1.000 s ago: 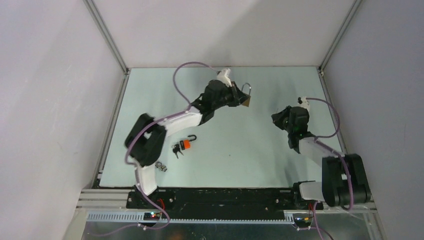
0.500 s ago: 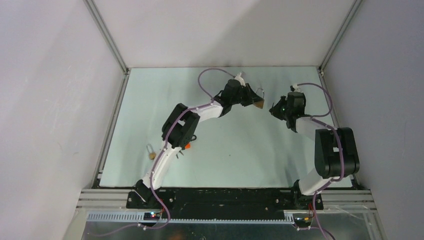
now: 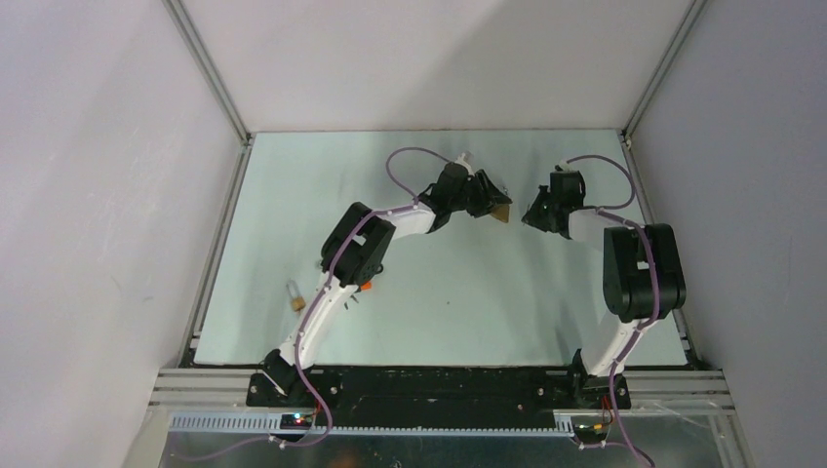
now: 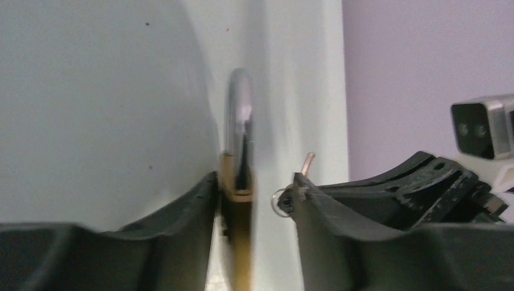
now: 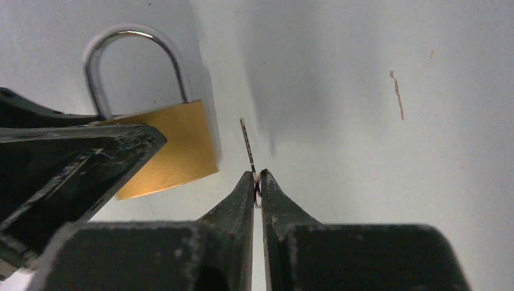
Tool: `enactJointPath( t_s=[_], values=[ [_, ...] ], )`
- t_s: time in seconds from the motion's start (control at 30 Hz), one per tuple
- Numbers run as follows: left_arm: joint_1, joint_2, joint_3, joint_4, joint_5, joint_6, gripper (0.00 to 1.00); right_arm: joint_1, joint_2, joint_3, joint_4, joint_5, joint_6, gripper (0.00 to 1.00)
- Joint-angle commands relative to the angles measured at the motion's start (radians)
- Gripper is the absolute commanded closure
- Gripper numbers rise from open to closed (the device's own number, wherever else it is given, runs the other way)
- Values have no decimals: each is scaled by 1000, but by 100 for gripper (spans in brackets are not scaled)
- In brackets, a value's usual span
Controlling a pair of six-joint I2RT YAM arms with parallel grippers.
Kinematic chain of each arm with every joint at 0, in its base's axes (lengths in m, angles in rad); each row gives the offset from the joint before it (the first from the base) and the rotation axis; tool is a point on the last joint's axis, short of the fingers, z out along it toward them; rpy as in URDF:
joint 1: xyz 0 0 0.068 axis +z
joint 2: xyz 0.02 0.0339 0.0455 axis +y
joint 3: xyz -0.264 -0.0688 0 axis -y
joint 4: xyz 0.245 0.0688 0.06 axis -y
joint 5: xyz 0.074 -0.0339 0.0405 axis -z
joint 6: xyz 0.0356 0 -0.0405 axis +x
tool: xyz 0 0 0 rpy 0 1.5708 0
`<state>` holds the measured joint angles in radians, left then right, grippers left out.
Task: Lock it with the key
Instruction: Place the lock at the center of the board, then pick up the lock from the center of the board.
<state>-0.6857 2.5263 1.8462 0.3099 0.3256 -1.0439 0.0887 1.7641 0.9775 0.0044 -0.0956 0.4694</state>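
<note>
Pale green table top (image 3: 458,312), smooth, with small brown streak (image 5: 397,91). Plain whitish panels all round: left wall (image 3: 98,195), back wall (image 3: 429,58), right wall (image 3: 756,195). Aluminium posts (image 3: 210,73) at back corners, leaning outward. Black bar (image 3: 439,383) along near edge, slotted metal rail (image 3: 439,426) below. Light even, shadows soft.

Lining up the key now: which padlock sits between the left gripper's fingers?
The larger brass padlock, far centre, beside the key. The small brass padlock lies alone at left; the orange padlock peeks from under the left arm.
</note>
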Motion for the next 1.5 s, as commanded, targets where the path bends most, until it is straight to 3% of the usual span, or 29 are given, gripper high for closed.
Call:
enactJointPath(
  t_s=[0.0, 0.1, 0.2, 0.37, 0.67, 0.8, 0.93, 1.13, 1.37, 1.47],
  values=[
    [-12, -49, 6, 85, 18, -61, 42, 5, 15, 48, -19, -3, -5, 88],
    [-9, -64, -25, 68, 1, -64, 31, 2, 42, 88, -58, -2, 11, 85],
    [-7, -103, -87, 53, -40, -47, 26, 6, 72, 128, -86, 7, 14, 80],
    [1, -212, -176, -7, -143, 12, 13, 25, 69, 143, -113, 52, 6, 55],
    [16, -339, -185, -338, -311, 139, 1, 50, -74, 143, -212, 95, 41, 33],
    [24, -407, -211, -415, -403, 208, 0, 75, -146, 135, -256, 124, 43, 31],
    [28, -537, -337, -420, -478, 279, 0, 133, -200, 114, -276, 129, 1, 29],
    [32, -864, -617, -421, -612, 374, 0, 289, -233, 102, -236, -40, -34, 32],
    [45, -1213, -954, -472, -766, 419, 0, 564, -197, 101, -104, 115, 74, 31],
    [60, -1350, -1041, -479, -710, 487, 0, 630, -166, 102, -91, 187, 201, 34]
  ],
)
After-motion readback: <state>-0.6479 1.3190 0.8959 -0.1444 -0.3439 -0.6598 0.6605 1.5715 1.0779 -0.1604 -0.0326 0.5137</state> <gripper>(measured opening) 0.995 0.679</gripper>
